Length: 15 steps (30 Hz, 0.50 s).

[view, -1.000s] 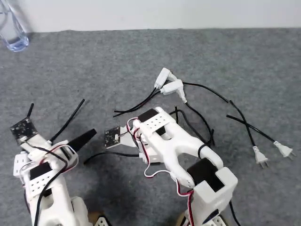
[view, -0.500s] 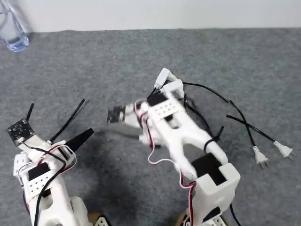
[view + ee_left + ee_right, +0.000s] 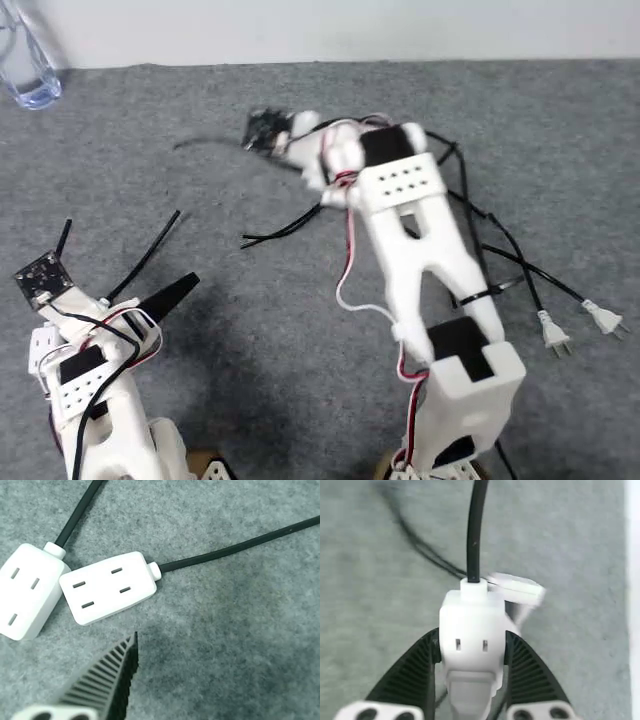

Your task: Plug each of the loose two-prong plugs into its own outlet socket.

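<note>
Right gripper [image 3: 472, 639] is recorded clamped on a white outlet socket [image 3: 471, 617]. Its two-slot face is turned to the wrist camera and its black cord [image 3: 476, 525] leads away. A second white piece [image 3: 520, 591], blurred, is seen just behind it.

From the high view, the right arm [image 3: 420, 230] is stretched toward 12 o'clock over the grey worktop [image 3: 250, 380].

A two-prong plug [image 3: 553, 335] and a second plug [image 3: 605, 320] are noted at 4 o'clock, side by side, loose on black cords.

Left gripper [image 3: 172, 293] is placed at 8 o'clock; it is open. Below it two white sockets are seen lying slots up, the nearer socket [image 3: 107, 587] just beside the other socket [image 3: 27, 597].

A clear container [image 3: 25, 70] is noted at 10 o'clock.
</note>
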Motion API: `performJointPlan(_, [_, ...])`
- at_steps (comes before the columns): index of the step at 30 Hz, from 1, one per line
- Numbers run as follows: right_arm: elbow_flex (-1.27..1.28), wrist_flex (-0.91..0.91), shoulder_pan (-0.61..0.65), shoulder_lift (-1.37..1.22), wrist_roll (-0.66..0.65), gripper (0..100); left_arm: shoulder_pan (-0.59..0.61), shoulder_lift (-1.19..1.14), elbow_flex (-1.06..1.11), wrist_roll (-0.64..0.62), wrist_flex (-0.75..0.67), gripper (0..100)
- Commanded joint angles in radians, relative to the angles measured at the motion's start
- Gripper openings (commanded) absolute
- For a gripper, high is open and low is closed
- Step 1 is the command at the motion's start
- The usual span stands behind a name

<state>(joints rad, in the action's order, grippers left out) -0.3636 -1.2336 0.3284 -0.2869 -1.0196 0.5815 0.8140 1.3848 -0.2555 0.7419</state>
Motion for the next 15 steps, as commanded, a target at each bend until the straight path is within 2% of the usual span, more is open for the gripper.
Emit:
performJointPlan(1, [-0.035,0.148,-0.061,-0.042,0.011,0.8,-0.003,0.006,-0.035,0.003,0.008,67])
performJointPlan(9, [-0.035,0.423,-0.076,-0.249,0.011,0.8,-0.003,0.006,-0.035,0.003,0.009,67])
performJointPlan(15, [-0.035,0.452,-0.082,-0.295,0.008,2.8,-0.020,0.006,-0.033,0.003,0.009,67])
